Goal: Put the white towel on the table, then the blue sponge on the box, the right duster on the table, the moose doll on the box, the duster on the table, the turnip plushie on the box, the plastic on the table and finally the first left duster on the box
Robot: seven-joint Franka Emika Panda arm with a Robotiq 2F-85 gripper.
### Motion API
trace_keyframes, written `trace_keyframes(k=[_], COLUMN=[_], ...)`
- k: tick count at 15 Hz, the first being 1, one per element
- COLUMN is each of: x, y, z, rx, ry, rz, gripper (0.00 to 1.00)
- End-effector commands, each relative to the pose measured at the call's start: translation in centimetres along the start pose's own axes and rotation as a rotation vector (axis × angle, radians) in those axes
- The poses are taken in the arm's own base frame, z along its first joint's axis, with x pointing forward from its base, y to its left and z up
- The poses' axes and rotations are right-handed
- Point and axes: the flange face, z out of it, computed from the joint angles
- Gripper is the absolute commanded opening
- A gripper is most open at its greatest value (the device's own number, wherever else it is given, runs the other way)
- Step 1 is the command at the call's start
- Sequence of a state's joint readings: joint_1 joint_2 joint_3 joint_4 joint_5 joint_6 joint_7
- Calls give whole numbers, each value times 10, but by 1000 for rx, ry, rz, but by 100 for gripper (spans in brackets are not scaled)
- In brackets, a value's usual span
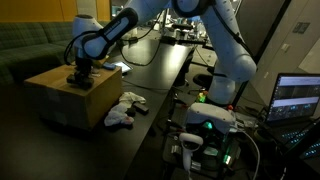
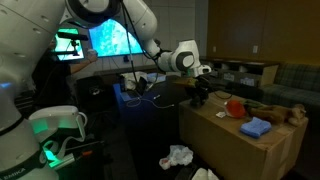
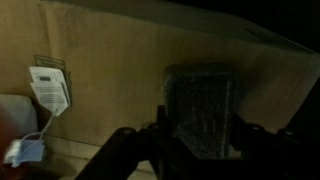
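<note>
Grips a dark grey block (image 3: 200, 100) w/ tool (image 1: 80, 80), jaws pressed to both its sides, down on the box (image 1: 60, 100) top near an edge (wrist view dim). Shows white towel (image 1: 125, 108) off the box, crumpled on the table (image 1: 155, 85) just beside box base. Shows blue sponge (image 2: 256, 127) flat on box top, apart from tool.

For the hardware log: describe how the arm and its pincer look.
The arm has rounded white links, with dark bands toward the wrist. The pincer is black and blocky. The light is dim, but black cables can be made out on it.
</note>
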State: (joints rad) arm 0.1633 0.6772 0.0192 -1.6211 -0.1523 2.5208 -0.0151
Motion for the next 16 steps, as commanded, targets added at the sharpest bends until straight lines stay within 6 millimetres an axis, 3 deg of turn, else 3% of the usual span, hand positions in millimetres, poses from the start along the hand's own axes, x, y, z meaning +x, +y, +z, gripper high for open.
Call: trace_keyframes(k=[1,2,3,4,6,11,16], x=[13,14,14,13,12,4,-35], y=[6,9,12,15,21,35,61], z=[-3,-6,-9,-11,-17,-36,-89], rx=[-38,-41,-40,-44,-47,-37,-3], ry=[20,21,22,24,26,27,-63], rz=[17,23,27,26,31,38,14], gripper=[32,32,82,83,96,100,100])
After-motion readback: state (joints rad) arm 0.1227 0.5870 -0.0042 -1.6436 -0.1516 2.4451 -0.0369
